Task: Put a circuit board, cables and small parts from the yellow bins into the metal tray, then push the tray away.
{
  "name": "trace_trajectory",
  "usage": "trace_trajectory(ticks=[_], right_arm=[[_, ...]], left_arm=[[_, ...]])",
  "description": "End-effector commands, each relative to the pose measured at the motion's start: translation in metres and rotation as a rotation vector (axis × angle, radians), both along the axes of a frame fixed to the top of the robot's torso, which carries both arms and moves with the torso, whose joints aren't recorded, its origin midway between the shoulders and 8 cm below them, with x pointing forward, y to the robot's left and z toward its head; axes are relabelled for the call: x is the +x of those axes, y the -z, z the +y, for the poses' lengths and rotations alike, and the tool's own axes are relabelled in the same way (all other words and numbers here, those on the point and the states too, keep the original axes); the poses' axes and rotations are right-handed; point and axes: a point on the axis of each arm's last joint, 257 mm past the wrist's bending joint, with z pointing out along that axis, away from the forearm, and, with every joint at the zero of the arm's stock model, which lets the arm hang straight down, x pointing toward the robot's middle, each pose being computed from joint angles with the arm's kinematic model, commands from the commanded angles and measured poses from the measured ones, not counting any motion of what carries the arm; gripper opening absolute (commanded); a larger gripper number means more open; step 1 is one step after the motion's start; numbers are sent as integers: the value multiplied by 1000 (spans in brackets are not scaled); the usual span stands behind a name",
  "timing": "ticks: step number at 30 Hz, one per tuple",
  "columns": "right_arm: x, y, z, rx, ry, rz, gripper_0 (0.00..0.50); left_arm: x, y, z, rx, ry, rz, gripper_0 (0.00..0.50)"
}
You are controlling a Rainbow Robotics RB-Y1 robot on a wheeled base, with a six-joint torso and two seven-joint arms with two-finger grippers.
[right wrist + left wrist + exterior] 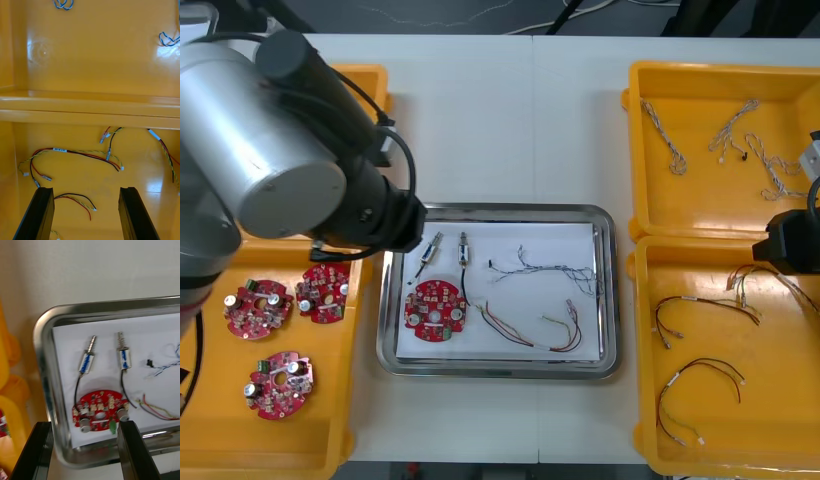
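Observation:
The metal tray point(500, 211), white inside, lies at the table's middle. It holds a round red circuit board point(436, 310), two small metal parts point(430, 250) side by side, a twisted blue and white cable point(552, 266) and a red and yellow cable point(530, 332). My left gripper point(84, 450) hovers open over the tray's point(112, 305) far left corner, with the board point(99, 410) and the metal parts point(87, 360) just beyond its fingertips. Over the near right bin point(720, 420), my right gripper point(88, 213) is open above red and yellow cables point(75, 153), holding nothing.
Three more circuit boards point(255, 308) lie in the near left bin point(210, 430). The far right bin point(650, 150) holds several blue and white cables point(740, 130). The big left arm point(270, 150) covers the far left bin point(370, 80).

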Motion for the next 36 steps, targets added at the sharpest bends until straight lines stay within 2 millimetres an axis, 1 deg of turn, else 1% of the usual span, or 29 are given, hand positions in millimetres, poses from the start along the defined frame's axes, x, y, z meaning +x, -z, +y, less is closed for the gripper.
trace_trajectory(ticks=[1, 4, 5, 7, 10, 11, 13, 17, 21, 28, 32, 36], right_arm=[[-2, -1, 32, 11, -43, -5, 500], [-2, -2, 49, -15, -104, -5, 500], [-2, -2, 52, -19, -116, -5, 500], [-4, -1, 64, -36, -159, -1, 500], [-6, -1, 82, -55, -220, -1, 500], [-6, -1, 85, -57, -232, -1, 500], [-9, 1, 98, -73, -279, 2, 500], [-16, 5, 121, -107, -369, 11, 500], [-25, 15, 144, -151, -469, 33, 500], [-39, 34, 169, -228, -593, 71, 500], [-46, 44, 185, -259, -665, 93, 500], [-52, 54, 201, -283, -733, 111, 500]], left_arm=[[-1, -28, 46, 65, 43, -56, 500], [-6, -30, 75, 73, 54, -56, 500], [-7, -30, 79, 74, 56, -54, 500], [-11, -32, 98, 90, 64, -47, 500], [-16, -34, 115, 96, 55, -36, 500], [-17, -34, 117, 93, 51, -34, 500], [-19, -37, 128, 96, 36, -33, 500], [-18, -42, 145, 111, 7, -51, 500], [-17, -43, 163, 119, -37, -68, 500], [-16, -44, 186, 128, -78, -92, 500], [-20, -41, 200, 169, -90, -79, 500], [-26, -37, 207, 179, -94, -63, 500]])
